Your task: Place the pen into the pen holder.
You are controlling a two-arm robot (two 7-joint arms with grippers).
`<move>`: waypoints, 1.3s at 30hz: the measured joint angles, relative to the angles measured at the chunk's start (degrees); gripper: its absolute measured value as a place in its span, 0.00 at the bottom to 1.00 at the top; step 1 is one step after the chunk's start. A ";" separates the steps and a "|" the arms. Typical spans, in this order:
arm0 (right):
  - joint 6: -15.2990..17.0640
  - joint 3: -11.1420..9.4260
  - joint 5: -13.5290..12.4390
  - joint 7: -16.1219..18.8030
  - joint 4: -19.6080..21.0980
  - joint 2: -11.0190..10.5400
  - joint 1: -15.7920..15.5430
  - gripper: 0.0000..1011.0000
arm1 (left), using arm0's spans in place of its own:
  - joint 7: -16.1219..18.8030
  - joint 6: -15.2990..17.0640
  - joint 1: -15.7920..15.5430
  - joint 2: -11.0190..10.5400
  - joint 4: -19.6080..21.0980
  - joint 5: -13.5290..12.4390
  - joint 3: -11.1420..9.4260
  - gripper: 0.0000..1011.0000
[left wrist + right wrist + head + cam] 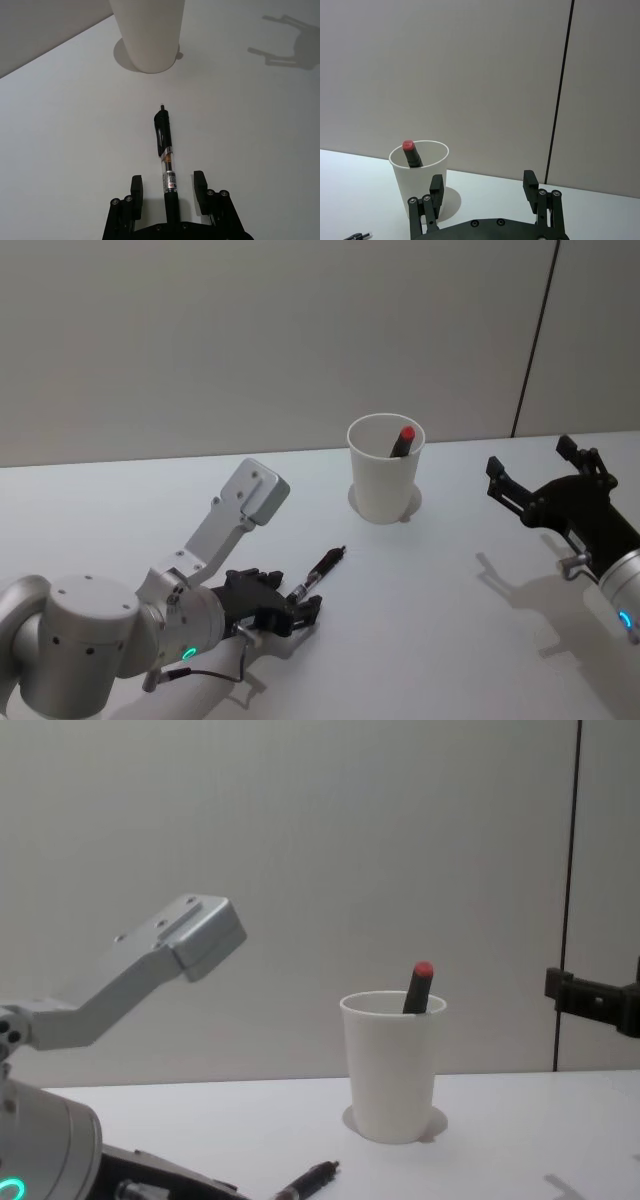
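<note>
Between the wide jaws of the left end effector [170, 182] lies one end of the pen [163, 137], flat on the bench [70, 150], long axis aimed ahead at the pen holder [147, 35]; the right end effector [540, 475], also wide, hovers farther off.

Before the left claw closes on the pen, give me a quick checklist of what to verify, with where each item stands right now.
1. pen between the fingers of the left claw: ok, with a gap on each side.
2. Left claw open: ok.
3. Pen lying flat on the table: ok.
4. pen holder upright: ok.
5. Room in the holder: ok, though a red-capped marker leans inside.
6. right claw apart from the holder: ok, it is open and off to the right.
</note>
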State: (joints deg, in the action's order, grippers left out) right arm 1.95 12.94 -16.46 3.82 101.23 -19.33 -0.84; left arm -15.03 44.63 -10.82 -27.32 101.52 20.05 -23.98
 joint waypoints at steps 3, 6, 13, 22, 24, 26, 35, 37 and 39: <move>0.00 0.00 0.00 0.00 0.00 0.00 0.00 0.99 | 0.26 -0.14 0.05 0.03 0.00 0.28 0.08 0.57; 0.00 0.00 0.00 0.00 0.00 0.00 0.00 0.99 | 0.42 -0.27 0.10 0.06 0.02 0.62 0.18 0.47; 0.00 0.00 0.00 0.00 0.00 0.00 0.00 0.99 | 0.56 -0.57 0.19 0.12 0.09 1.27 0.31 0.26; 0.00 0.00 0.00 0.00 0.00 0.00 0.00 0.99 | 0.73 -0.88 0.23 0.17 0.16 1.60 0.44 0.11; 0.00 0.00 0.00 0.00 0.00 0.00 0.00 0.99 | 0.76 -0.91 0.24 0.18 0.17 1.65 0.45 0.11; 0.00 0.00 0.00 0.00 0.00 0.00 0.00 0.99 | 0.78 -0.96 0.25 0.19 0.18 1.70 0.47 0.11; 0.00 0.00 0.00 0.00 0.00 0.00 0.00 0.99 | 1.19 -1.85 0.42 0.22 0.22 2.22 0.68 0.11; 0.00 0.00 0.00 0.00 0.00 0.00 0.00 0.99 | 1.47 -2.35 0.57 0.22 0.25 2.62 0.83 0.11; 0.00 0.00 0.00 0.00 0.00 0.00 0.00 0.99 | 2.09 -3.44 0.81 0.20 0.30 3.46 1.10 0.11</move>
State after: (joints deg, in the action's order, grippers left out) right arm 1.95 12.94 -16.46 3.83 101.23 -19.33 -0.84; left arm -12.94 41.19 -10.01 -27.12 101.83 23.51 -22.88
